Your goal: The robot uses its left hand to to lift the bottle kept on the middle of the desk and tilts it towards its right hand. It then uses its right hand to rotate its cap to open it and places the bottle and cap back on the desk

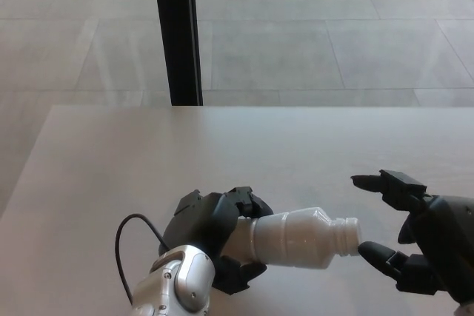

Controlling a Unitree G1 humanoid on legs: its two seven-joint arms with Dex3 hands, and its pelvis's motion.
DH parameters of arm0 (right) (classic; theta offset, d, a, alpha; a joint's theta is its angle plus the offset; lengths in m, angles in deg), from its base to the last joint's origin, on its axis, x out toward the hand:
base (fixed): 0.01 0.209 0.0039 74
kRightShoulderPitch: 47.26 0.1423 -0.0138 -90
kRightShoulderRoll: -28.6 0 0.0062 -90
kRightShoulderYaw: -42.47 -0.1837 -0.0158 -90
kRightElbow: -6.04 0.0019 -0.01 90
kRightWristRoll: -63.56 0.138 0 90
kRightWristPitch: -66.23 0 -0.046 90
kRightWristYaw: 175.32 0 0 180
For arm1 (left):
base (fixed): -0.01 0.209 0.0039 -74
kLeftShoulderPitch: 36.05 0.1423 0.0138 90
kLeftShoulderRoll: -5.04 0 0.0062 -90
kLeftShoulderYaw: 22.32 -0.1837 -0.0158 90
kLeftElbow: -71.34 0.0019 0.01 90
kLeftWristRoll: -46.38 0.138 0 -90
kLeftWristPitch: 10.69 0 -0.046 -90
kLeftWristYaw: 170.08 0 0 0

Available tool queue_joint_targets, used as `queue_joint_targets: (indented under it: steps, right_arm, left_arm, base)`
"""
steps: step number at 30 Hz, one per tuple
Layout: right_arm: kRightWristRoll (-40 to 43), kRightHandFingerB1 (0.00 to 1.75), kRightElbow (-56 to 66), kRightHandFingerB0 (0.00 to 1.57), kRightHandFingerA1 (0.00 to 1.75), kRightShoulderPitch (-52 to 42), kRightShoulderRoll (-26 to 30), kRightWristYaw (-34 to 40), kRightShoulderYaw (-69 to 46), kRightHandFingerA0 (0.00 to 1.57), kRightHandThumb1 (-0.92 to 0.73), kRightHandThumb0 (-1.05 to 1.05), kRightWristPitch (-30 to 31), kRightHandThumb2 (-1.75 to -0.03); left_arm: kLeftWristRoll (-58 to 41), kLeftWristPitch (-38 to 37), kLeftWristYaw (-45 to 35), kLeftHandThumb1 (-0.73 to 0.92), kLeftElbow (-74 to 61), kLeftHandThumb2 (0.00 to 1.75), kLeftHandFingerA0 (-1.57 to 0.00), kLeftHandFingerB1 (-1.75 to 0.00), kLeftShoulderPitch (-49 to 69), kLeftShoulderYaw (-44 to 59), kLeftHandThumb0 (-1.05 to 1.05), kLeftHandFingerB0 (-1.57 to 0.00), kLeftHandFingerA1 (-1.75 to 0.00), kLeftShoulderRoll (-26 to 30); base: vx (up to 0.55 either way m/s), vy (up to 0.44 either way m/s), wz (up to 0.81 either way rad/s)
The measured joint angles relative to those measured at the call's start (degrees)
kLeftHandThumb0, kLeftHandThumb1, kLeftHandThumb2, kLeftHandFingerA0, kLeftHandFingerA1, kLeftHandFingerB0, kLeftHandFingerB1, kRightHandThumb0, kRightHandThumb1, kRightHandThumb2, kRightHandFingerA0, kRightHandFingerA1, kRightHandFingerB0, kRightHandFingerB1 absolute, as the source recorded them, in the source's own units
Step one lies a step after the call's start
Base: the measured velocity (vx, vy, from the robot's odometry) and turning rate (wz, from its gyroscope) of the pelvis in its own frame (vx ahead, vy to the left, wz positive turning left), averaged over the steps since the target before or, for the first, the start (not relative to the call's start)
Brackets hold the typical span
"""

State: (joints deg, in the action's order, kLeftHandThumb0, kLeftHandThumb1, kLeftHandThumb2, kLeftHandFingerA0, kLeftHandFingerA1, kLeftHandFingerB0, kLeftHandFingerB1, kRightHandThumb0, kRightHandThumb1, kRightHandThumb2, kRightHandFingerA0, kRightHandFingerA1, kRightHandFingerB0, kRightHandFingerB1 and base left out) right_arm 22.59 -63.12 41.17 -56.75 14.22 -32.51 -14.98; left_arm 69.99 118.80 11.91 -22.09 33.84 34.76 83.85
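My left hand (215, 238) is shut on the base half of a white bottle (296, 238) and holds it tilted, lying almost level just above the desk (222, 153). The bottle's ridged white neck end (346, 234) points toward my right hand (422, 246). I cannot tell whether a cap sits on that end, and no separate cap shows anywhere. My right hand is open. One of its fingers (381, 181) reaches out above the neck's level, and a lower fingertip (370, 251) lies just beside the bottle's mouth. Nothing shows between them.
A black cable (129, 238) loops off my left wrist over the desk. A black vertical post (178, 31) stands behind the desk's far edge, with pale tiled floor (333, 35) beyond. The desk's left edge runs diagonally at the picture's left.
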Motion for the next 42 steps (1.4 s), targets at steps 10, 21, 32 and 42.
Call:
queue_joint_targets:
  steps: [10,21,32,42]
  right_arm:
    - [-0.41,0.38,-0.36,0.53,1.00,-1.28,-0.19,-2.18,0.46,0.95,-0.55,-0.53,-0.38,-0.58]
    - [-0.96,0.37,-1.32,0.53,0.98,-1.35,-0.81,-3.30,0.43,0.95,-0.56,-0.51,-0.86,-0.58]
    - [-1.37,0.37,-2.64,0.52,0.99,-1.34,-0.86,-3.86,-0.39,0.94,-0.63,-0.48,-1.17,-0.60]
    - [-0.95,0.44,-4.64,0.61,1.01,-1.34,-1.03,-2.56,-2.05,1.08,-0.67,-0.41,-4.54,-0.60]
  left_arm:
    - [0.50,0.00,-0.35,0.51,-0.05,0.96,-0.79,-0.85,0.65,1.33,-0.07,-0.77,-1.53,-1.36]
    - [0.81,-0.01,-0.56,0.47,-0.02,1.06,-1.12,-0.99,1.07,2.42,-0.08,-0.87,-1.28,-2.73]
    - [0.87,-0.44,-0.75,0.59,-0.03,0.83,-0.79,-0.86,1.30,2.45,-0.09,-0.77,-1.58,-2.68]
    - [0.92,-1.00,-0.88,0.48,0.06,1.06,-1.12,-1.04,1.54,2.76,-0.09,-0.90,-1.29,-2.90]
  base:
    - [0.00,0.000,0.00]
    - [0.00,0.000,0.00]
    - [0.00,0.000,0.00]
    - [0.00,0.000,0.00]
